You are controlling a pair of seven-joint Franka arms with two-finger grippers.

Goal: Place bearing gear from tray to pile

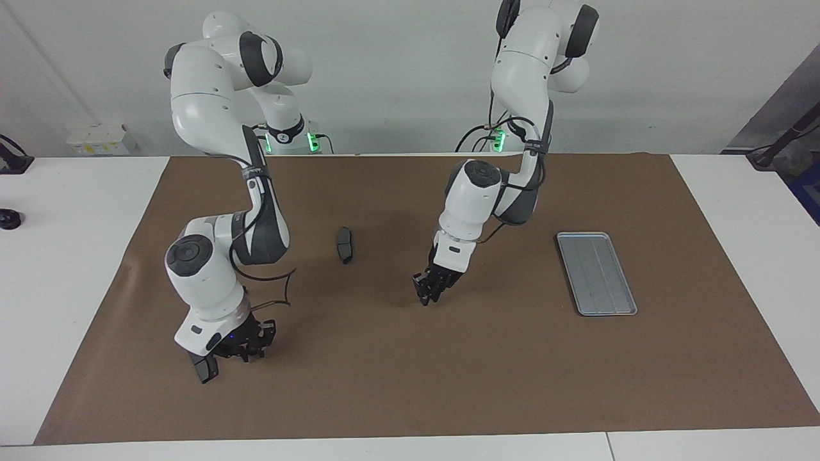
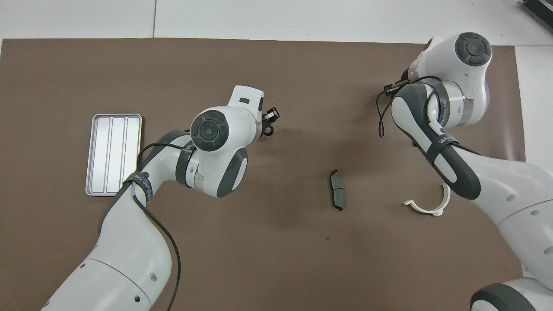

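Note:
The silver tray [image 1: 596,273] [image 2: 113,154] lies bare toward the left arm's end of the mat. My left gripper [image 1: 426,295] [image 2: 270,122] hangs over the middle of the mat, shut on the small dark bearing gear [image 2: 268,128]. The pile lies toward the right arm's end. It holds a white semicircular bracket [image 2: 425,207], a brake pad [image 1: 345,244] [image 2: 337,190] and a second brake pad [image 1: 204,369]. My right gripper [image 1: 246,346] sits low, right beside that second pad. In the overhead view the right arm hides part of the right gripper and all of the second pad.
A brown mat [image 1: 487,384] covers most of the white table [image 1: 70,269]. A loose cable [image 1: 282,288] loops off the right arm's wrist. A small black object [image 1: 9,219] and a white box [image 1: 96,139] sit off the mat past the right arm's end.

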